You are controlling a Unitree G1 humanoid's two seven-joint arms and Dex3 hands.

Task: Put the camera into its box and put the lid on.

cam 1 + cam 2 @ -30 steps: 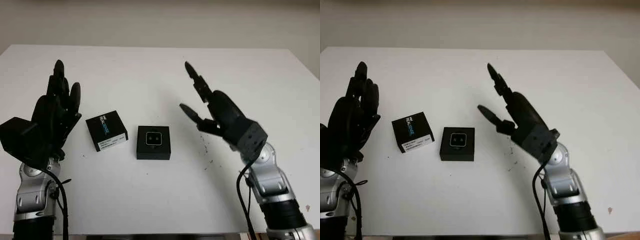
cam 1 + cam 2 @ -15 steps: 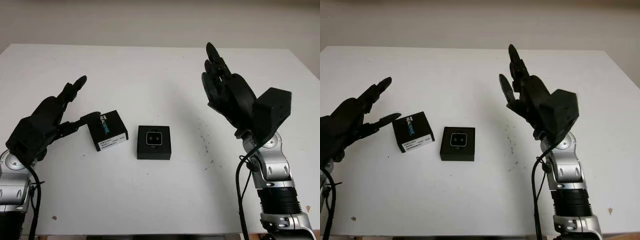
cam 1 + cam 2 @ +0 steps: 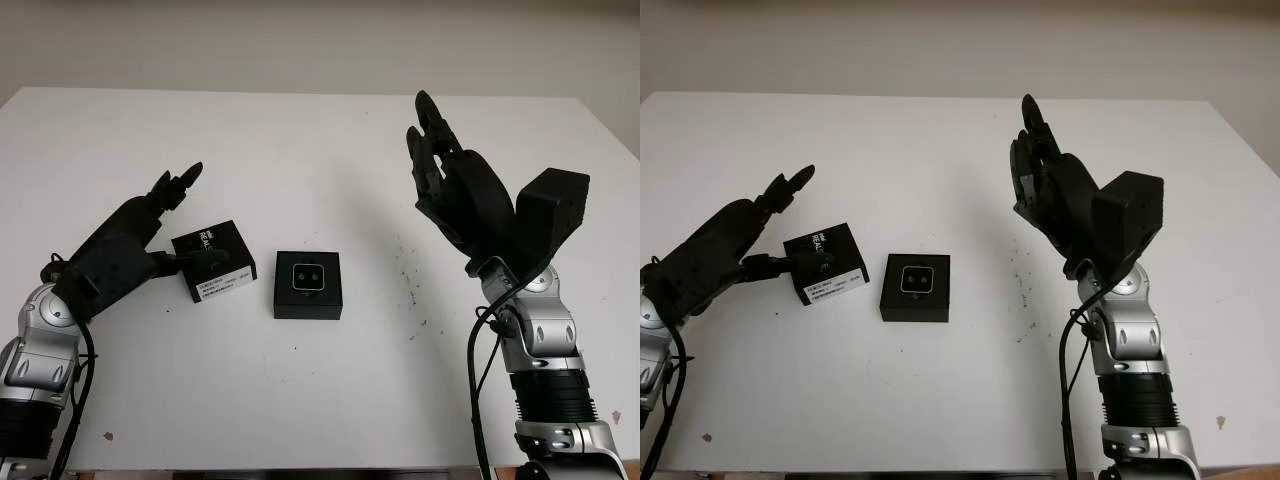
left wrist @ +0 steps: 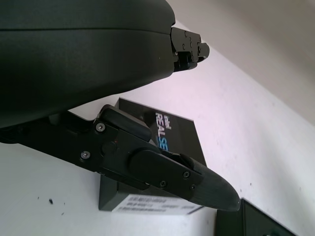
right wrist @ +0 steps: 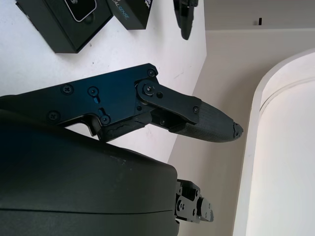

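A black box base (image 3: 308,286) sits mid-table with the silver camera (image 3: 307,274) lying in it. To its left lies the black lid (image 3: 212,260), printed REALSENSE, with a white label on its front side. My left hand (image 3: 198,215) is open and low over the table at the lid's left side. Its thumb (image 4: 167,172) reaches across the lid's near edge and its long fingers point past the lid's far corner. My right hand (image 3: 420,125) is open and raised well above the table, right of the box, holding nothing.
The white table (image 3: 300,140) has its far edge close to a pale wall. A few dark specks (image 3: 410,290) mark the surface right of the box. The right wrist view looks down on the box (image 5: 64,19) and lid (image 5: 130,10) from high up.
My left hand has dropped from an upright pose and reached right, down to the lid. My right hand turned and rose, then held nearly still. Box and lid have not moved.
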